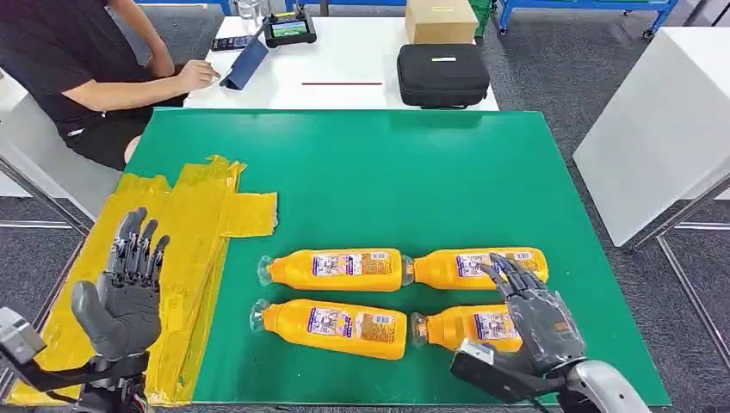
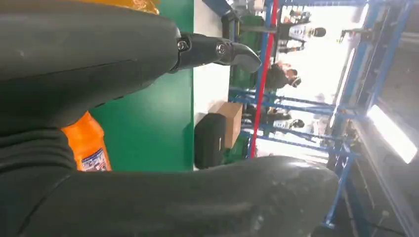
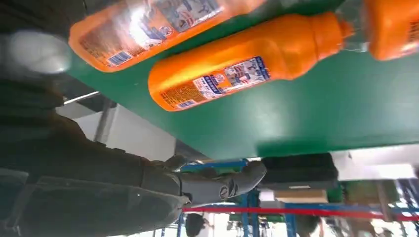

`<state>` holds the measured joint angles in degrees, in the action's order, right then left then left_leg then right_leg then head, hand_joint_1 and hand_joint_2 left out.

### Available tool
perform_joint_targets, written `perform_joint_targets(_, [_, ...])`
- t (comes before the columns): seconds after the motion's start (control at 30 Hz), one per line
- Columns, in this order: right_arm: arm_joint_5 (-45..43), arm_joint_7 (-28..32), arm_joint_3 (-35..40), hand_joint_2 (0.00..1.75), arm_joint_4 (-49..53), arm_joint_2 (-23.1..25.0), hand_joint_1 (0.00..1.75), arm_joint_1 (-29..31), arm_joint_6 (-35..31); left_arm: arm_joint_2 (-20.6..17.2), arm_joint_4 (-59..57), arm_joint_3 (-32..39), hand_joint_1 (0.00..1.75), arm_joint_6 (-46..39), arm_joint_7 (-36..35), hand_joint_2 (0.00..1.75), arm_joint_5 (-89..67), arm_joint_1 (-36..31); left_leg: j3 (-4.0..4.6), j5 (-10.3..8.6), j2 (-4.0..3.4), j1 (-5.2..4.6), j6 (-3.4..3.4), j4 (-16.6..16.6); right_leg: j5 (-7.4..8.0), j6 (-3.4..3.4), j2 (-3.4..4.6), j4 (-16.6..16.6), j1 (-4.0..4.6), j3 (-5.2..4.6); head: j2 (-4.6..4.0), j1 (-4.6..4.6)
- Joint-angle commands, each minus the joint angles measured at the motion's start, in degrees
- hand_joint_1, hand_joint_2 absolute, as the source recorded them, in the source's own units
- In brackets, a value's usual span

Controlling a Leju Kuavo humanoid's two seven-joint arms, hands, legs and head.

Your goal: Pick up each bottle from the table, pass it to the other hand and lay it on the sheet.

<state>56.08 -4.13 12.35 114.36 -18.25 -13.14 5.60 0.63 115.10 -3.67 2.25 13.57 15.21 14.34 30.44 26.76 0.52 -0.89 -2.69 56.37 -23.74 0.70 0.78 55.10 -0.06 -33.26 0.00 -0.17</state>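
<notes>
A green table top (image 1: 413, 172) fills the middle of the head view, standing on grey carpeted floor (image 1: 568, 77). Behind it, at upper centre, a white table (image 1: 353, 64) bears a black case (image 1: 442, 74), a cardboard box (image 1: 440, 19) and what seems a tablet (image 1: 289, 27). A person (image 1: 77, 69) sits at upper left. Another white table (image 1: 663, 120) stands at right. Blue metal racking (image 1: 585, 7) crosses the top edge.

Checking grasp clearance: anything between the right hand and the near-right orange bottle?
Nothing visible. The right hand hovers open directly over the near-right orange plastic bottle lying on the green table mat; no other object sits between them.
</notes>
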Motion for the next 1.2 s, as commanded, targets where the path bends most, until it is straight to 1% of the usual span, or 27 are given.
perform_joint_targets(0.03, [1.9, -2.4, -0.7, 1.75, -6.0, 1.5, 0.00, 1.6, 4.0, 1.5, -4.2, 1.4, 0.00, 1.2, -0.9, 0.00, 0.4, -3.6, -0.22, 0.05, 0.00, 0.06, 0.22, -0.1, -0.04, 0.01, -0.10, -0.1, 0.05, 0.25, 0.00, 0.00])
perform_joint_targets(0.13, [3.2, -3.5, 0.1, 1.75, -7.3, 0.7, 0.00, 1.2, 5.6, 1.3, -4.8, 1.7, 0.00, 1.3, -1.1, 0.00, 0.6, -4.3, -0.19, 0.02, 0.05, 0.03, 0.16, -0.1, -0.03, 0.01, -0.11, -0.1, 0.02, 0.20, 0.00, -0.02])
perform_joint_targets(0.17, [3.3, -3.5, 0.3, 1.75, -7.8, 0.6, 0.00, 1.3, 5.8, 1.3, -4.7, 1.9, 0.00, 1.4, -1.1, 0.00, 0.6, -4.2, -0.35, 0.10, 0.03, 0.09, 0.34, -0.1, -0.11, 0.02, -0.18, -0.2, 0.07, 0.39, 0.00, 0.00])
perform_joint_targets(0.2, [3.3, -3.5, 0.3, 1.75, -7.8, 0.6, 0.00, 1.3, 5.8, 1.3, -4.7, 1.9, 0.00, 1.4, -1.1, 0.00, 0.6, -4.2, -0.17, 0.02, 0.01, 0.05, 0.15, -0.1, -0.02, 0.01, -0.08, -0.1, 0.04, 0.19, 0.00, 0.00])
perform_joint_targets(0.23, [3.4, -3.7, 0.3, 1.75, -8.2, 0.4, 0.00, 1.5, 6.1, 1.4, -4.4, 2.3, 0.00, 1.4, -1.3, 0.00, 0.7, -4.0, -0.24, 0.05, -0.01, 0.05, 0.21, -0.1, -0.04, 0.01, -0.09, -0.1, 0.04, 0.27, 0.00, 0.00])
perform_joint_targets(0.33, [3.8, -4.3, 0.1, 1.75, -8.4, 0.1, 0.00, 1.4, 6.9, 1.8, -4.1, 2.8, 0.00, 1.6, -1.6, 0.00, 0.8, -3.8, -0.05, 0.03, -0.03, 0.03, 0.11, -0.1, -0.01, 0.01, -0.04, -0.1, 0.02, 0.12, 0.00, 0.00])
perform_joint_targets(0.5, [3.8, -4.3, 0.1, 1.75, -8.4, 0.1, 0.00, 1.4, 6.9, 1.8, -4.1, 2.8, 0.00, 1.6, -1.6, 0.00, 0.8, -3.8, -0.16, 0.05, -0.02, 0.04, 0.19, -0.1, -0.04, 0.01, -0.08, -0.1, 0.03, 0.20, 0.00, 0.00])
perform_joint_targets(0.6, [3.8, -4.3, 0.1, 1.75, -8.4, 0.1, 0.00, 1.4, 6.9, 1.8, -4.1, 2.8, 0.00, 1.6, -1.6, 0.00, 0.8, -3.8, -0.05, 0.03, -0.02, 0.02, 0.13, -0.1, -0.02, 0.01, -0.06, -0.1, 0.01, 0.11, 0.00, 0.00])
perform_joint_targets(0.63, [3.8, -4.3, 0.1, 1.75, -8.4, 0.1, 0.00, 1.4, 6.9, 1.8, -4.1, 2.8, 0.00, 1.6, -1.6, 0.00, 0.8, -3.8, -0.14, 0.07, -0.03, 0.05, 0.20, -0.1, -0.05, 0.01, -0.08, -0.1, 0.04, 0.20, 0.00, 0.00])
perform_joint_targets(0.67, [3.8, -4.3, 0.1, 1.75, -8.4, 0.1, 0.00, 1.4, 6.9, 1.8, -4.1, 2.8, 0.00, 1.6, -1.6, 0.00, 0.8, -3.8, -0.05, 0.03, -0.01, 0.01, 0.12, -0.1, -0.02, 0.01, -0.06, -0.1, 0.01, 0.10, 0.00, -0.02])
perform_joint_targets(0.77, [3.8, -4.3, 0.1, 1.75, -8.4, 0.1, 0.00, 1.4, 6.9, 1.8, -4.1, 2.8, 0.00, 1.6, -1.6, 0.00, 0.8, -3.8, -0.15, 0.07, -0.03, 0.04, 0.21, -0.1, -0.06, 0.02, -0.08, -0.1, 0.03, 0.20, 0.00, 0.00])
perform_joint_targets(0.9, [3.8, -4.3, 0.1, 1.75, -8.4, 0.1, 0.00, 1.4, 6.9, 1.8, -4.1, 2.8, 0.00, 1.6, -1.6, 0.00, 0.8, -3.8, -0.07, 0.03, -0.02, 0.01, 0.13, -0.1, -0.03, 0.02, -0.06, -0.1, 0.00, 0.11, 0.00, 0.00])
perform_joint_targets(1.1, [7.2, -6.3, -2.2, 1.75, -9.0, 0.0, 0.00, 1.3, 8.8, 3.0, -4.3, 3.9, 0.00, 2.2, -2.6, 0.00, 0.5, -4.4, -0.14, 0.06, 0.01, 0.05, 0.20, -0.1, -0.06, 0.02, -0.12, -0.1, 0.04, 0.19, 0.00, 0.00])
perform_joint_targets(1.13, [8.7, -7.5, -2.5, 1.75, -10.3, -0.4, 0.00, 1.8, 10.7, 1.0, -5.3, 3.1, 0.00, 2.4, -2.8, 0.00, 0.4, -4.8, -0.10, 0.03, 0.01, 0.02, 0.13, -0.1, -0.03, 0.02, -0.10, -0.1, 0.02, 0.12, 0.00, 0.00])
perform_joint_targets(1.17, [8.8, -7.1, -3.0, 1.75, -12.7, -0.7, 0.00, 2.8, 11.1, 0.3, -7.0, 3.3, 0.00, 2.4, -2.3, 0.00, 1.1, -5.3, -0.25, 0.12, 0.00, 0.08, 0.31, -0.1, -0.10, 0.04, -0.16, -0.1, 0.06, 0.30, 0.00, 0.00])
perform_joint_targets(1.2, [8.7, -6.6, -3.2, 1.75, -13.8, -1.0, 0.00, 3.1, 11.0, 0.2, -7.6, 3.5, 0.00, 2.5, -2.1, 0.00, 1.3, -5.6, -0.20, 0.01, -0.03, 0.03, 0.16, -0.1, -0.01, 0.01, -0.07, -0.1, 0.02, 0.20, 0.00, -0.02])
